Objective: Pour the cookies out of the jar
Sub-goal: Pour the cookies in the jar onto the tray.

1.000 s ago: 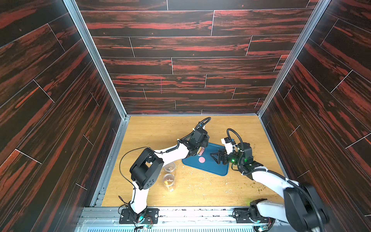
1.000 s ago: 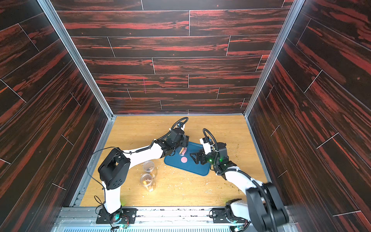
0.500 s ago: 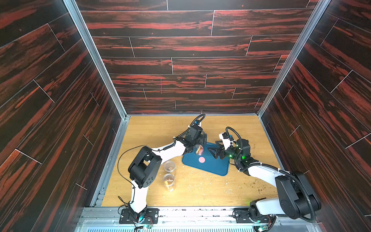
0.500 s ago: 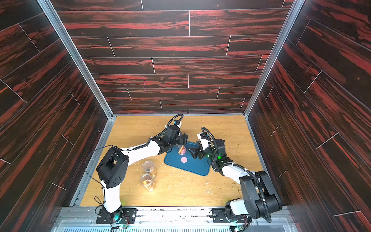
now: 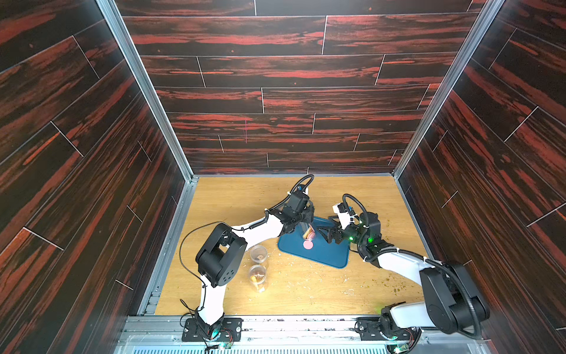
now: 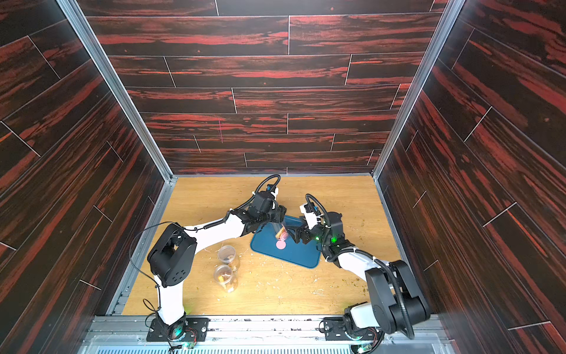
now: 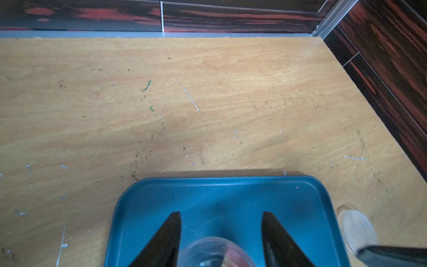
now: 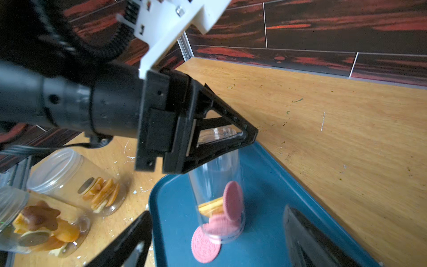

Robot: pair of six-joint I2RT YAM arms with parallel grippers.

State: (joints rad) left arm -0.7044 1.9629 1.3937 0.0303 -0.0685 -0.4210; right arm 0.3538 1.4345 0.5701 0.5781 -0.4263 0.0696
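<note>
My left gripper [image 5: 306,222] is shut on the neck of a clear jar [image 8: 217,185], which it holds bottom down over the blue tray [image 8: 265,185]. Pink and yellow cookies [image 8: 232,203] are bunched at the jar's bottom. One pink cookie [image 8: 205,247] lies flat on the tray, partly under the jar; both top views show it [image 5: 307,244] [image 6: 280,244]. My right gripper [image 8: 217,211] is open, facing the jar's lower end, touching nothing. In the left wrist view the jar [image 7: 215,252] sits between the fingers.
Two more clear jars [image 5: 258,254] [image 5: 257,277] with cookies inside stand on the wooden table left of the tray. A clear lid [image 7: 357,227] lies on the table beside the tray. Crumbs are scattered over the wood. Dark walls close in three sides.
My right gripper has moved in closer to the jar. The left arm shifted a little with the jar. The pink cookie on the tray has stayed where it was.
</note>
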